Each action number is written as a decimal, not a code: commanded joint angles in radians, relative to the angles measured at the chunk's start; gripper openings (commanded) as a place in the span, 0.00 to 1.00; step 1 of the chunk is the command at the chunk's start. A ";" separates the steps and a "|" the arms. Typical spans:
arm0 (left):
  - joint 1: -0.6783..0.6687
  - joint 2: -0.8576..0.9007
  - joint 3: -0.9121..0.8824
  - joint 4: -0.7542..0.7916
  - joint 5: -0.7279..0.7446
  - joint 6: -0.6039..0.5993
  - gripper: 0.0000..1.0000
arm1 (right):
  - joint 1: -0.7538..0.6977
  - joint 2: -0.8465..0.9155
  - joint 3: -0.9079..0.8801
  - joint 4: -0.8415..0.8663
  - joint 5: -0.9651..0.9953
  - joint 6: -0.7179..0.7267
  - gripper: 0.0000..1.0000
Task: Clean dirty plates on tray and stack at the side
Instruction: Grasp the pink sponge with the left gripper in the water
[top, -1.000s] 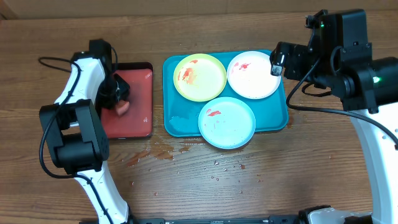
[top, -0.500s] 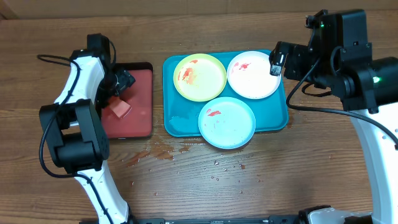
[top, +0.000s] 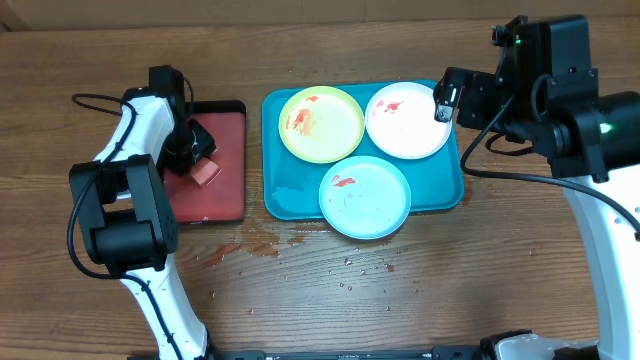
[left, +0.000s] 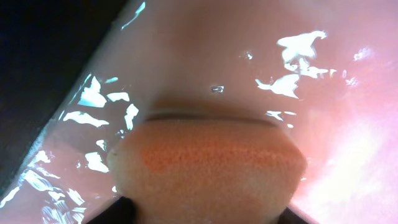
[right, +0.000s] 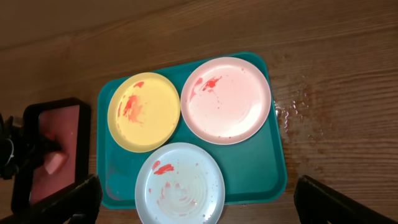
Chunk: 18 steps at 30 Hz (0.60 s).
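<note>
One sponge (top: 207, 172), left tool (top: 200, 165): farther right.

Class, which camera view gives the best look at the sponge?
The left wrist view: the sponge fills the lower frame, pores plain, against the wet red tray. Overhead shows only a small pinkish block over that tray; the right wrist view, a tiny shape near its left edge.

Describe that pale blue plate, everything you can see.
The pale blue plate is round, plastic-looking, with faint concentric rings, a red smear near its far-left edge and fainter pinkish streaks. It lies flat at the near side of the turquoise tray, its edge overhanging the tray's rim. Nothing lies on it.
</note>
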 joint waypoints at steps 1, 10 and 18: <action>-0.007 0.023 -0.016 -0.013 0.020 0.029 0.18 | -0.003 0.000 0.012 -0.001 0.007 -0.003 1.00; -0.007 0.016 0.176 -0.204 0.022 0.055 0.04 | -0.003 0.000 0.012 -0.002 0.007 -0.003 1.00; -0.008 0.017 0.254 -0.254 0.154 0.097 0.04 | -0.003 0.000 0.012 -0.004 0.007 -0.003 1.00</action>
